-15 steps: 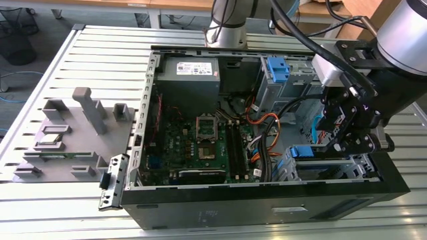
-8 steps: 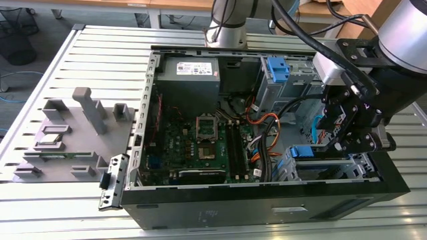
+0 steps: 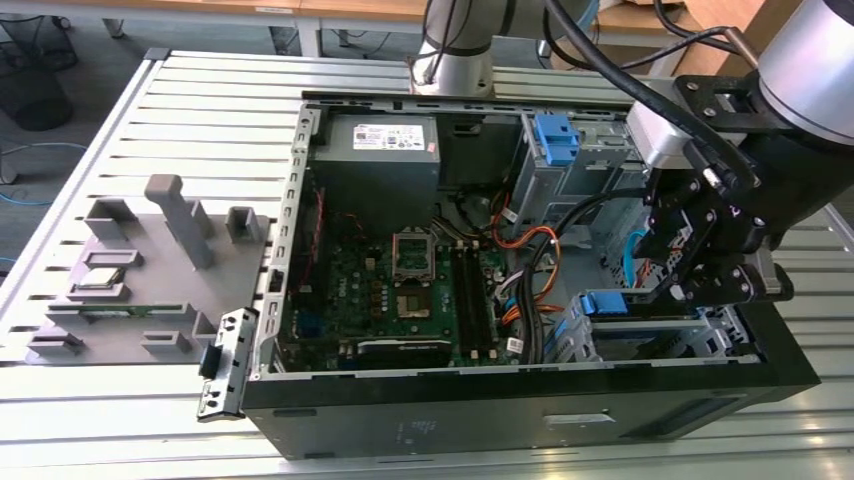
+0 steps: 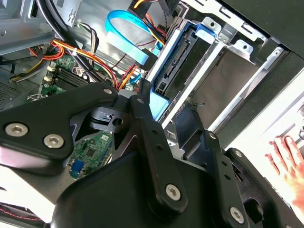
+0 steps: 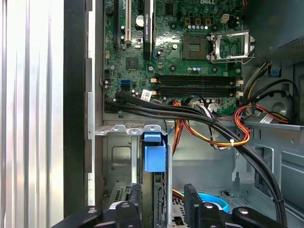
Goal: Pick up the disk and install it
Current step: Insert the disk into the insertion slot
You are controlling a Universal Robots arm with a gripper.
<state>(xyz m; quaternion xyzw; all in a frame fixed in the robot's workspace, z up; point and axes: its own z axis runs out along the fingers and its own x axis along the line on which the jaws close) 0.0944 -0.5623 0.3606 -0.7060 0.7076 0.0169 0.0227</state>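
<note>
At the exterior view's left, a grey plastic fixture tray (image 3: 134,270) lies on the slatted aluminium table (image 3: 200,90). In the centre, the open black computer case (image 3: 534,400) shows its green motherboard (image 3: 400,290). At the exterior view's right, the arm's black gripper (image 3: 681,290) hangs over the near silver metal drive cage (image 3: 707,335). There the disk (image 4: 176,70), a silver-grey hard drive in a bright blue plastic bracket, sits in its slot.

In the first wrist view the fingers (image 5: 136,199) are parted, straddling the bracket's blue tab (image 5: 155,154) without clamping it. The drive looks seated, though how fully is hard to judge. One finger stands just beside the tab, so a rubbing lift could drag the drive back out. The bundle of orange and black cables (image 5: 199,118) nearby could also snag. A person's hand (image 4: 285,154) lies just outside the case, within the arm's likely sweep.
</note>
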